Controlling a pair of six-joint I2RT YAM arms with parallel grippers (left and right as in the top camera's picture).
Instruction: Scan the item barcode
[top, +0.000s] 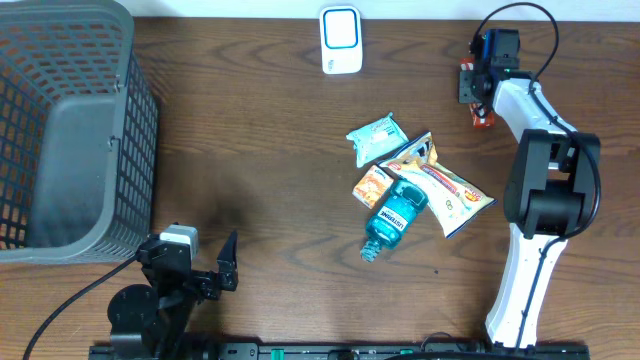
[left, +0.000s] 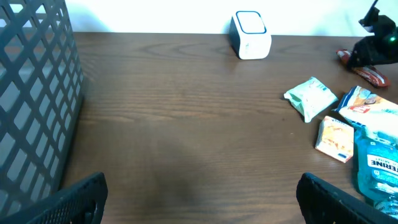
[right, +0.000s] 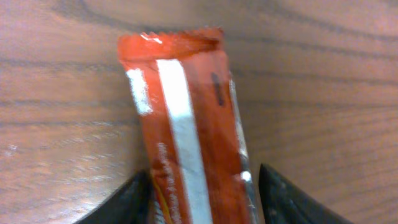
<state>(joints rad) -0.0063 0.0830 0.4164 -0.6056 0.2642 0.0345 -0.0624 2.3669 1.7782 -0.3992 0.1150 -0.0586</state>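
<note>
A dark wooden table (top: 250, 150) was seen from above. A grey mesh basket (top: 70, 130) filled the upper left of the frame. A white barcode scanner (top: 340, 40) with a blue-edged face stood at the top centre, against the table's far edge.

In the upper right, the right gripper (top: 480, 98) pointed down over a red snack bar (top: 484, 119) that lay flat on the wood, well to the right of the scanner. In the right wrist view, the bar's red wrapper with a white stripe ran up the middle of the frame, and the two dark fingers (right: 134, 199) stood close on either side of its lower end. It could not be told whether they were pressing on it.

Near the centre lay a loose heap: a pale green packet (top: 378, 138), a yellow and white snack bag (top: 445, 188), a small orange box (top: 371, 186) and a blue mouthwash bottle (top: 393, 215) on its side.

At the lower left, the left gripper (left: 205, 199) hung above bare wood beside the basket, its jaws wide apart and holding nothing.
</note>
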